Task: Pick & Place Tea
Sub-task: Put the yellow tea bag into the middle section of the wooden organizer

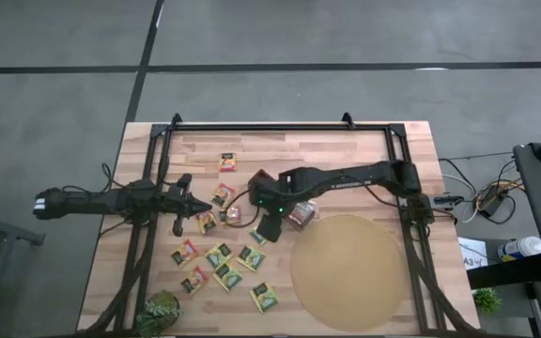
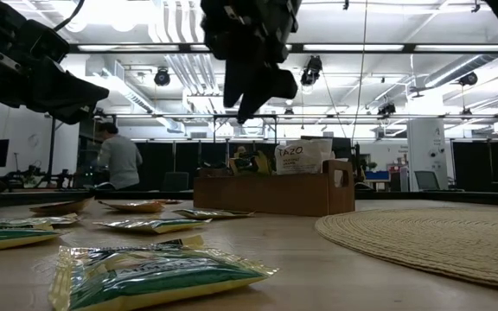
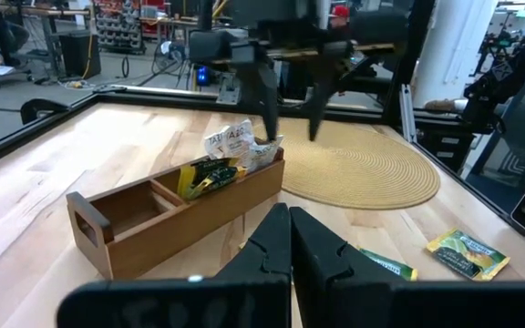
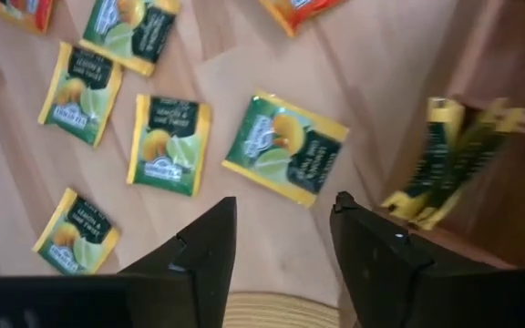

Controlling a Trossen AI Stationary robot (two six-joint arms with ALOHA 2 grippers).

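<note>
Both arms are dark, slim, jointed links. The right arm (image 1: 346, 178) carries pale lettering along its forearm, too small to read, and a green light just behind its pincer (image 1: 269, 228). The left arm (image 1: 111, 200) ends in a pale band, with thin black cables behind its pincer (image 1: 188, 203). The fingers (image 4: 210, 246) are matte black and wedge-shaped.

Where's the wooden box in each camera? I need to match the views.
High view: wooden box at table centre, largely hidden under the right arm.
Low view: centre, mid-distance, below the right gripper.
Left wrist view: left of centre, sachets in its far compartments.
Right wrist view: right edge, sachets standing in it.
Shared landmark: the round mat beside the box, seen in the high, low and left wrist views.
</note>
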